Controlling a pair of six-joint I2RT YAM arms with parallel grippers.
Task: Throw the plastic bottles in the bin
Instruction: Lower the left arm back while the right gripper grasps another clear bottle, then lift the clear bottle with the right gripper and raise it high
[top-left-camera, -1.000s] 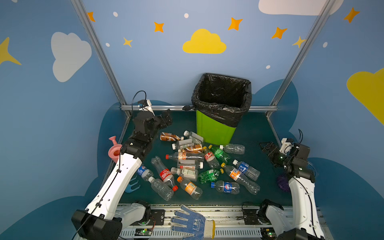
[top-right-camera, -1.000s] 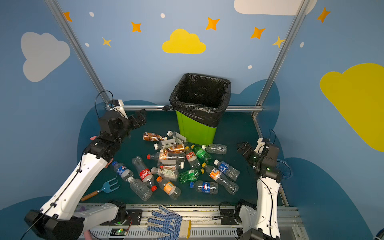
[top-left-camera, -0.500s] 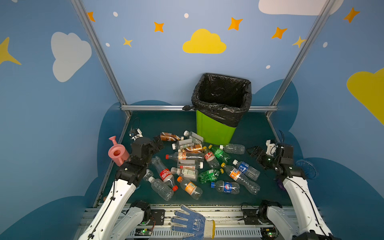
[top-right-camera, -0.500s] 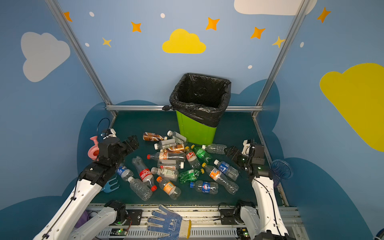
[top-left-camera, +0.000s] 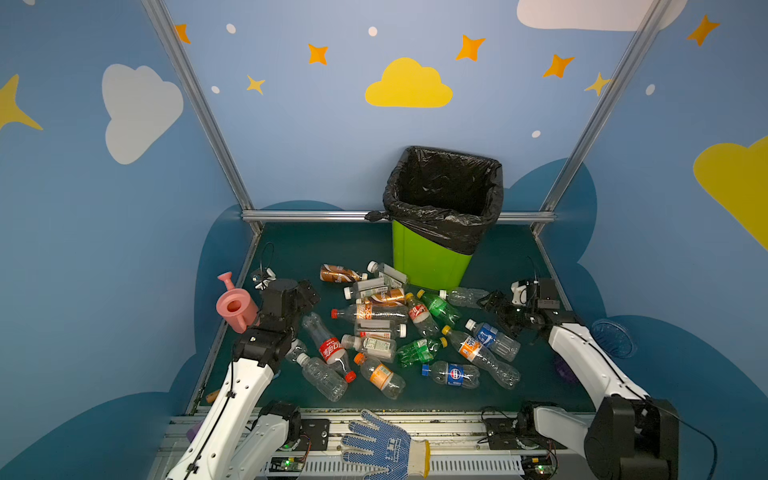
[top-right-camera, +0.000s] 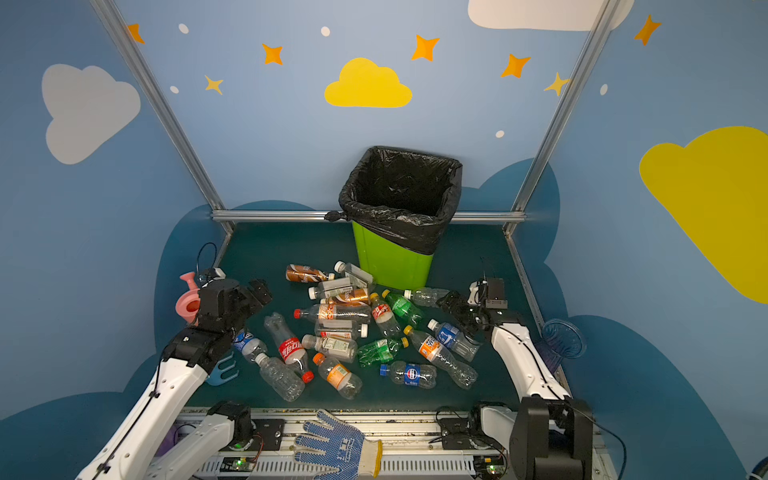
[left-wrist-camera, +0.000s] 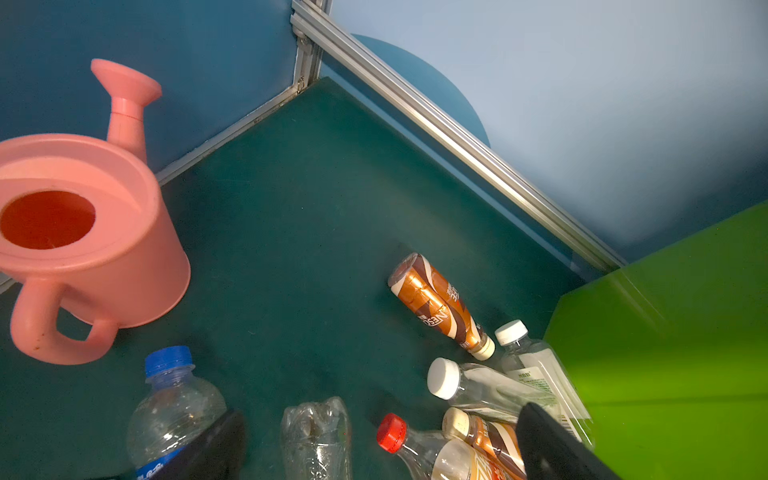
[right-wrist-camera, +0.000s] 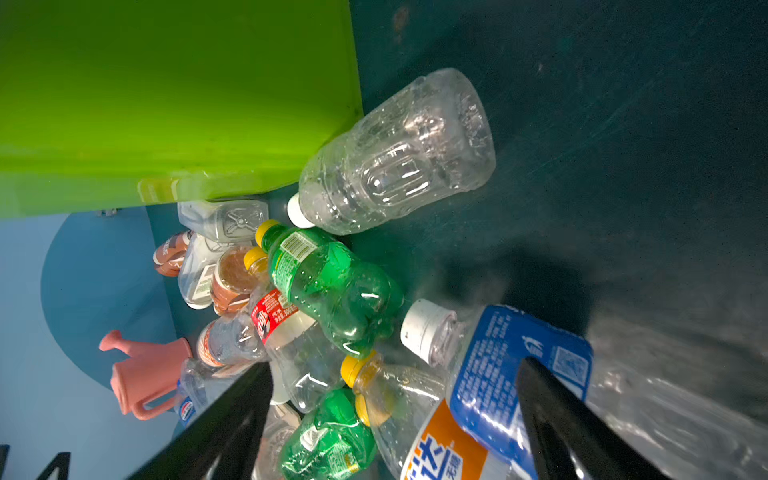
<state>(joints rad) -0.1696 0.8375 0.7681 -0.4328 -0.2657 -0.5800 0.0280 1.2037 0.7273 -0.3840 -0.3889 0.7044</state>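
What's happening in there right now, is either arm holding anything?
Neither is. The bottles lie strewn on the table and none is held. The left gripper hangs open beside the watering can, at the pile's left edge. The right gripper is open too, its fingers spread over a blue-label bottle. The bin stands at the back, and no bottle is visible inside it.

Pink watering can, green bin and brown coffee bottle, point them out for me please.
pink watering can (left-wrist-camera: 137, 270), left wrist view, side wall.
green bin (top-left-camera: 428, 262), in a top view, front green wall.
brown coffee bottle (left-wrist-camera: 436, 303), left wrist view, label mid-body.
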